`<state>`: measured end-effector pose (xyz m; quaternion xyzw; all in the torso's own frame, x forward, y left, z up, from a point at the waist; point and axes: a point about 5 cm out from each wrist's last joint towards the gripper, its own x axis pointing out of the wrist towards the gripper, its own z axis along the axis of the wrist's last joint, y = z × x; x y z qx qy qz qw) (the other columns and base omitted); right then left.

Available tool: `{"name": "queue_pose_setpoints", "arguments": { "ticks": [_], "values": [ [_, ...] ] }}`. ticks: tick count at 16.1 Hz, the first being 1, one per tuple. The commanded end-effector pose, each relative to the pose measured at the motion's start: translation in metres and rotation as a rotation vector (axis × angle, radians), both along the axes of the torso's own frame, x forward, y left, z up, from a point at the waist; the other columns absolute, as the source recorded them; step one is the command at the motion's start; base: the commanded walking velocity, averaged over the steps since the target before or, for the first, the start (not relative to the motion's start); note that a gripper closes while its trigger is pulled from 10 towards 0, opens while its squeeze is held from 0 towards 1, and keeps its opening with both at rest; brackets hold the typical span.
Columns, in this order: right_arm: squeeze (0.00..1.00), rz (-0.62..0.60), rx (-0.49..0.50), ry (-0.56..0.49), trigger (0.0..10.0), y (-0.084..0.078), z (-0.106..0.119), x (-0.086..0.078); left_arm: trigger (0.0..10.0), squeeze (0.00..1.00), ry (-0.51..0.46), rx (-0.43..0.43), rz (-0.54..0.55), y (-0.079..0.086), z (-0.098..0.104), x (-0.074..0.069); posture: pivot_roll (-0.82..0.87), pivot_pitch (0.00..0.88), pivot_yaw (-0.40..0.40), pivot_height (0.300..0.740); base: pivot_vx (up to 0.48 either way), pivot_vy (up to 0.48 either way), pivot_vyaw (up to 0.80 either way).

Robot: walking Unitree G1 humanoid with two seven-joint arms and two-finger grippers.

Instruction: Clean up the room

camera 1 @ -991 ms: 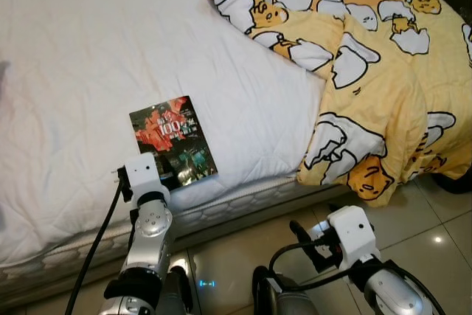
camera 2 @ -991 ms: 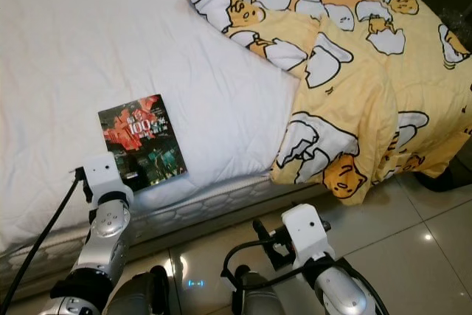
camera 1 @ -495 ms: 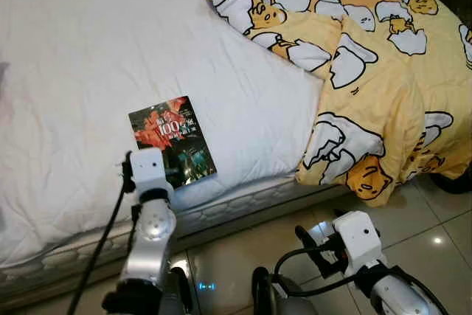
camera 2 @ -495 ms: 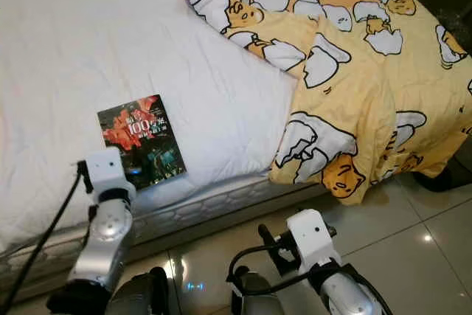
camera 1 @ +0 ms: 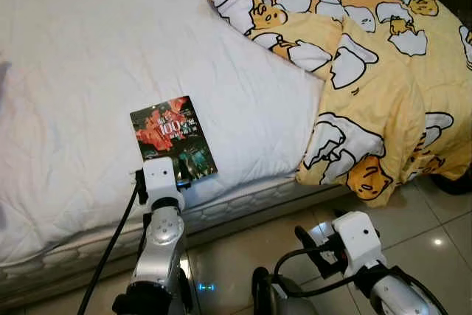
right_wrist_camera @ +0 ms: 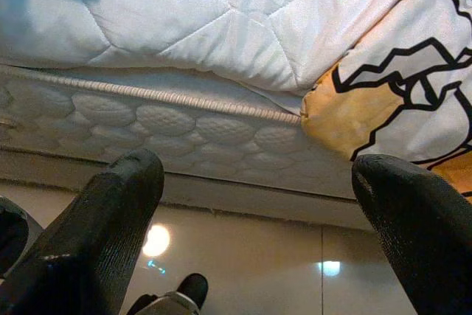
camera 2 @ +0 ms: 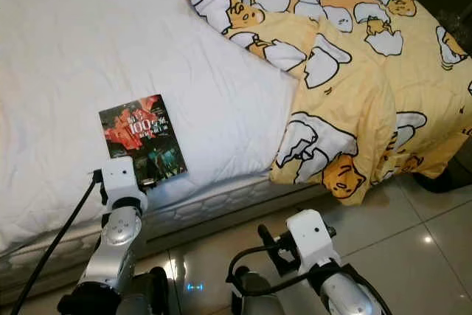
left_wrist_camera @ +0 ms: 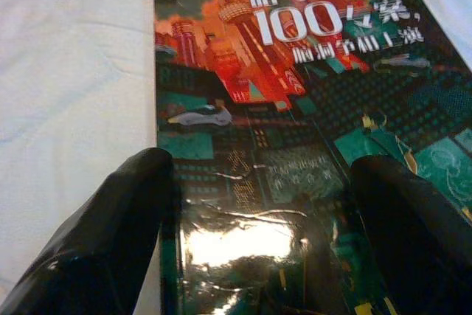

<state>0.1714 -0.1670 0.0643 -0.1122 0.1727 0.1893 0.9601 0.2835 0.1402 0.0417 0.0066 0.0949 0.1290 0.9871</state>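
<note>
Since a second ago, I am bringing my left gripper [left_wrist_camera: 254,204] further in over the near end of the glossy red-and-teal paperback book [camera 1: 174,137]. It is lying flat on the white quilted mattress [camera 1: 74,71], near its edge, beside the yellow cartoon-print duvet [camera 1: 376,57]. Fingers [left_wrist_camera: 110,226] are standing apart, straddling the cover (slippery, I judge), so I am aiming to pinch the near edge squarely. My right gripper [right_wrist_camera: 258,226] is hanging open above the floor.

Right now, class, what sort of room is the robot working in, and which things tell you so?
Most likely a bedroom: a bed with a white quilted mattress cover, a yellow cartoon-print duvet hanging over its edge, and a glossy red-and-teal paperback book lying on the bed.
</note>
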Motion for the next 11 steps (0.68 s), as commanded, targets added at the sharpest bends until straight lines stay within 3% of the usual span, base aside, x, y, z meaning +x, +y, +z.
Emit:
{"name": "queue_pose_setpoints", "arguments": {
  "ticks": [1, 5, 8, 11],
  "values": [
    [0.0, 0.006, -0.018, 0.001, 10.0, -0.002, 0.001, -0.003, 10.0, 0.0, 0.053, 0.015, 0.011, -0.001, -0.01, -0.002, -0.22, 0.22, -0.09, 0.74, 0.0, 0.0, 0.0],
    [0.0, 0.006, -0.021, 0.006, 10.0, -0.002, 0.0, -0.006, 10.0, 0.0, 0.093, 0.032, 0.038, 0.002, -0.014, 0.008, -0.23, 0.227, -0.093, 0.74, 0.0, 0.0, 0.0],
    [0.0, 0.005, -0.022, 0.01, 10.0, -0.002, 0.0, -0.006, 10.0, 0.0, 0.123, -0.002, 0.045, 0.003, -0.017, 0.015, -0.23, 0.23, -0.092, 0.74, 0.0, 0.0, 0.0],
    [0.0, 0.003, -0.024, 0.011, 10.0, -0.002, -0.001, -0.006, 10.0, 0.0, 0.246, -0.139, 0.15, 0.013, -0.032, 0.014, -0.24, 0.232, -0.089, 0.74, 0.0, 0.0, 0.0]
  ]
}}
